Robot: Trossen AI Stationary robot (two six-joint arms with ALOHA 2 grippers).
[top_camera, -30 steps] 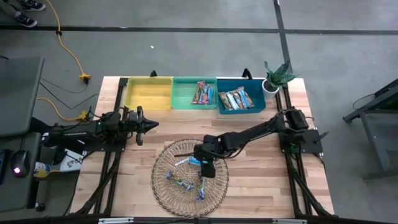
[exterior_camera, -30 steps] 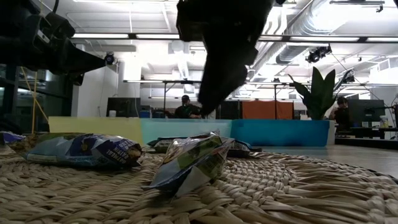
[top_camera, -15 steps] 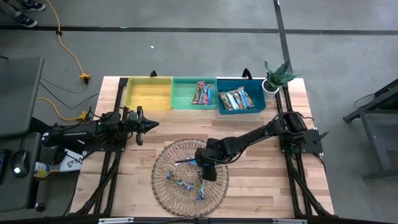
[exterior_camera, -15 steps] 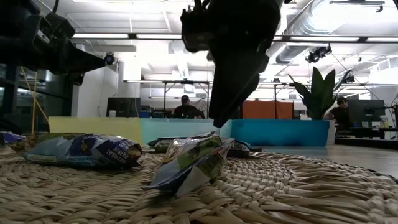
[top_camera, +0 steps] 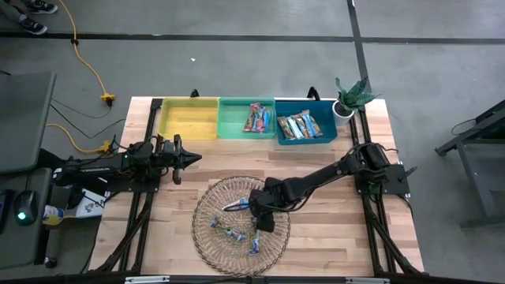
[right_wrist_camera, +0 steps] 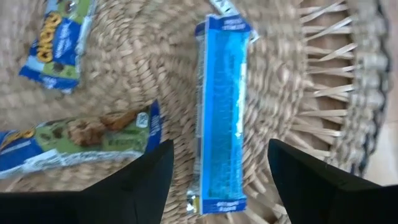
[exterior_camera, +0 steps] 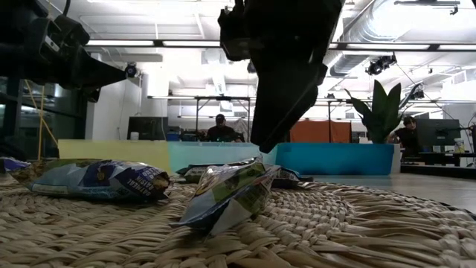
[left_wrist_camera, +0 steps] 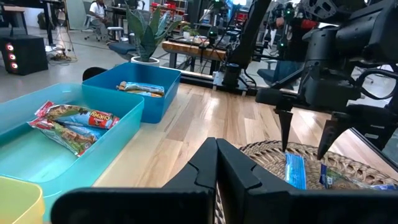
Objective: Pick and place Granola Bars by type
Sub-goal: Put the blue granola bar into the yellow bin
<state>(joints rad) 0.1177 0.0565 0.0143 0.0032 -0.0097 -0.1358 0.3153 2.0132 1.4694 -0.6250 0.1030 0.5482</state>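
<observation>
A round woven basket at the table's near middle holds several granola bars. A light blue bar lies flat on the weave, also visible as the light blue bar in the left wrist view. Next to it lie a green-and-blue bar and another blue bar. My right gripper hangs open just above the light blue bar, one finger on either side of one of its ends, pointing steeply down. My left gripper is shut and level at the table's left, clear of the basket.
Along the far edge stand a yellow bin, a green bin holding reddish bars and a blue bin holding several bars. A potted plant stands at the far right corner. Bare wood lies right of the basket.
My right gripper has sunk a little toward the basket, shifted slightly toward the table's right edge and rolled at the wrist. The bars lie where they were.
</observation>
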